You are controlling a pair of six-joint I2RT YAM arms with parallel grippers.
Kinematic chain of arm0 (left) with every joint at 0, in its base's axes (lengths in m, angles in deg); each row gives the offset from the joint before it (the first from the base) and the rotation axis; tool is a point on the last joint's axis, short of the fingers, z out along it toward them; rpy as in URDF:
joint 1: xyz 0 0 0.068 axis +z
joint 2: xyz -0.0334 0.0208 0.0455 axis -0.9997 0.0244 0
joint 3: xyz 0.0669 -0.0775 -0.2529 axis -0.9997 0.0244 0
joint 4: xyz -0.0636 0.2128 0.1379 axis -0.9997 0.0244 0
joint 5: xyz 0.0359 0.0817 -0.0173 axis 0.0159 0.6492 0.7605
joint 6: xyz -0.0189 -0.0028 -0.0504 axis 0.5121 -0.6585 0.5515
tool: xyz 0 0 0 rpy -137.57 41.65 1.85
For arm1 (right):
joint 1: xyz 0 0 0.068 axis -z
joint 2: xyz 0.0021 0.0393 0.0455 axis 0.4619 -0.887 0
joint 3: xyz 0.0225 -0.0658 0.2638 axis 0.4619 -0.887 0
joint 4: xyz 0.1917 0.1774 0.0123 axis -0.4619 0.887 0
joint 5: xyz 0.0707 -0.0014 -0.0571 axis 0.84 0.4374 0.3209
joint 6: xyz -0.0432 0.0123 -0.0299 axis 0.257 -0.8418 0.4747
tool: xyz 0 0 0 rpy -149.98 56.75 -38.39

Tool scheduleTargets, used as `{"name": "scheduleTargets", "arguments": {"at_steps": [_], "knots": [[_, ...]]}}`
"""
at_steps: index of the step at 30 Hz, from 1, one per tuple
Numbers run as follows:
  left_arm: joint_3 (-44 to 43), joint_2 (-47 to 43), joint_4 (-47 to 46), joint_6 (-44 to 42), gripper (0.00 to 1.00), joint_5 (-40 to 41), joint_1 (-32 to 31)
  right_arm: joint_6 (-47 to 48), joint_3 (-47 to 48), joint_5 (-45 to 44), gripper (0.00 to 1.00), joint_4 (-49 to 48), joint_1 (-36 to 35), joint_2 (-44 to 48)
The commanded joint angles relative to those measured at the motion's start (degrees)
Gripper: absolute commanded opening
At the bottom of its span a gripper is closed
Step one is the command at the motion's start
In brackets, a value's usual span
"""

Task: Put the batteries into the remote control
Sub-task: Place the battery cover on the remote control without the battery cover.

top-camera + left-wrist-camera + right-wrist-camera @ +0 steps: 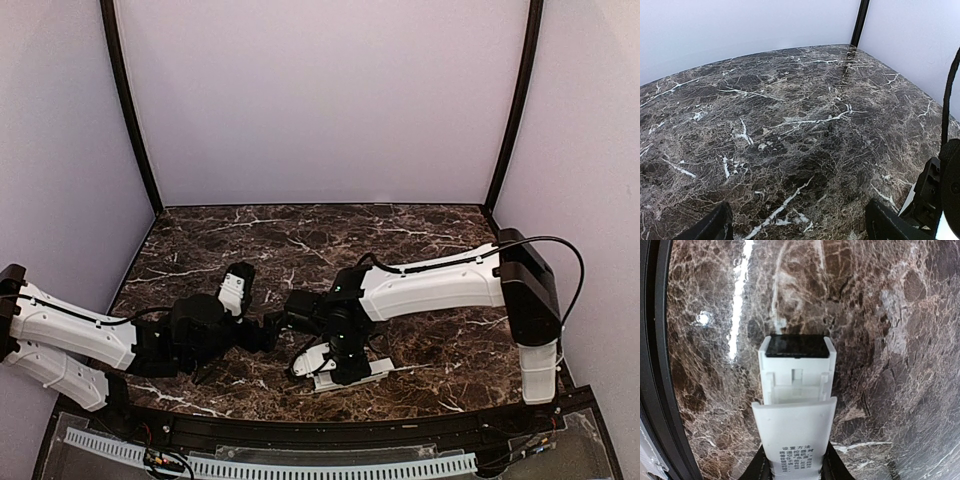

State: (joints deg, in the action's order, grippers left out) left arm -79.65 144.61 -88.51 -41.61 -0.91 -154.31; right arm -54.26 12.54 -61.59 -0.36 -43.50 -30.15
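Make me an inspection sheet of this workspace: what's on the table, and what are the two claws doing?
Surface: dark marble table with white veins.
Job's things: remote control lies flat, black end farthest from the right wrist camera, battery bay open. Batteries: nothing seen.
Cover strip: white with printed text, over the remote's near end.
Clutter: nothing seen.
Grippers: left gripper open above bare marble; right gripper closed on the cover strip.
Cables: black cable loops beside the right arm's elbow.
Surroundings: pale walls, black corner posts.
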Motion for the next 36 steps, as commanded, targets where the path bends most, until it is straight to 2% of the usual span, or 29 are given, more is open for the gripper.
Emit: {"name": "scheduleTargets", "arguments": {"at_steps": [1,6,24,36], "knots": [[0.1,0.4,0.5,-1.0,0.91,0.3,0.6,0.0,0.9,-1.1,0.26,0.3,-0.5,-0.9],[-0.4,1.0,0.3,-1.3,0.91,0.0,0.6,0.1,0.9,-1.1,0.31,0.1,-0.5,-1.0],[-0.8,2.2,-0.4,-1.8,0.92,-0.8,0.8,0.3,1.8,-0.5,0.33,-0.2,-0.5,-1.9],[-0.4,1.5,0.1,-2.0,0.92,-0.9,0.8,0.1,3.5,0.7,0.41,0.7,-0.4,-2.8]]}}
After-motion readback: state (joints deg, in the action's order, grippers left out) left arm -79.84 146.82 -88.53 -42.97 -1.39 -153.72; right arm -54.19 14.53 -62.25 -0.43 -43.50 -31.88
